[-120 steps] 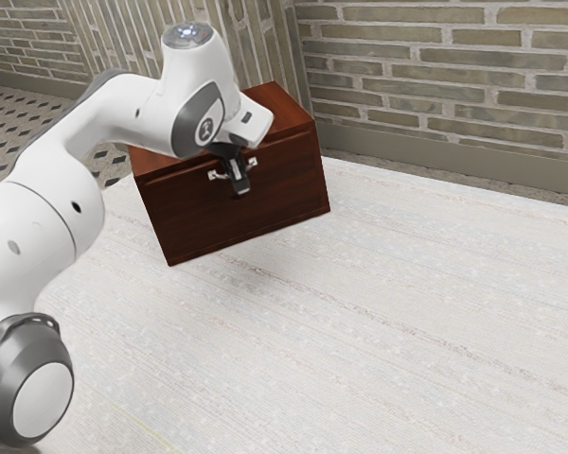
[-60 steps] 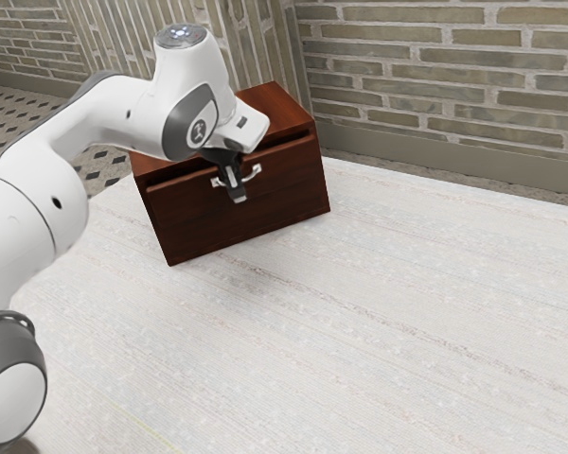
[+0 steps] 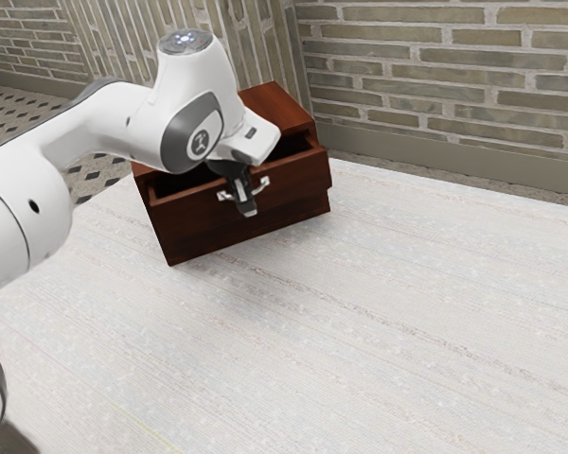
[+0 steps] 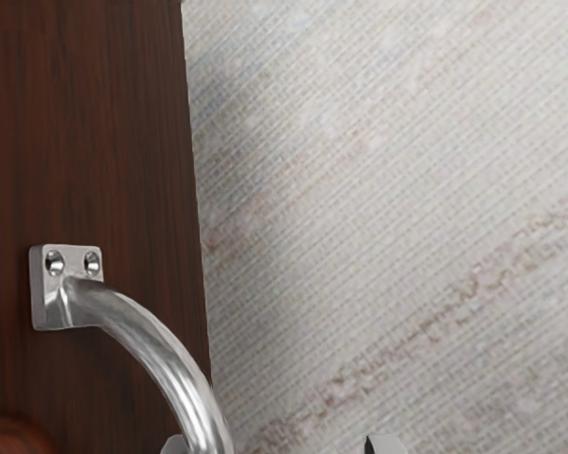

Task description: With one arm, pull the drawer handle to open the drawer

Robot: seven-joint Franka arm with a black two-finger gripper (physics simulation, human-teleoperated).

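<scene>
at the cabinet (image 3: 218,232) front, drawer (image 3: 289,175) edge partly out, jaws spread around handle (image 4: 142,336), table (image 3: 379,312) ahead

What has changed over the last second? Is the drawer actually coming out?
Yes. The drawer has slid out of the cabinet, from flush with its front to clearly protruding, with a dark gap open behind its front. The gripper moved with the handle, toward the exterior view's lower right, and stayed at it. The cabinet itself stayed put on the table.
</scene>
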